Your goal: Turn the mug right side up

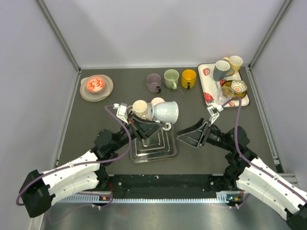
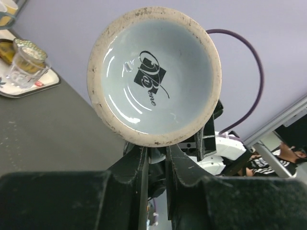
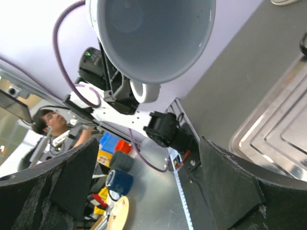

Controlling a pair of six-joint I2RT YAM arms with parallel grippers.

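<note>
The left jaws pinch the handle (image 3: 144,91) of the pale grey-blue china mug (image 1: 165,111), holding it sideways in the air over the shiny square tray (image 1: 153,151), mouth facing the wide-open right jaws, probably so they can help turn it.

The mug (image 1: 164,111) lies on its side in the left hand (image 1: 157,125), above the square tray (image 1: 144,155) at the centre of the counter (image 1: 86,129). The right hand (image 1: 189,136) stands apart at the mug's 4 o'clock. At 12 o'clock three mugs (image 1: 171,78) line up. A plate (image 1: 85,93) sits at 10 o'clock, and at 2 o'clock a serving tray (image 1: 204,86) carries cups (image 1: 221,70) and a glass (image 1: 224,93).
</note>
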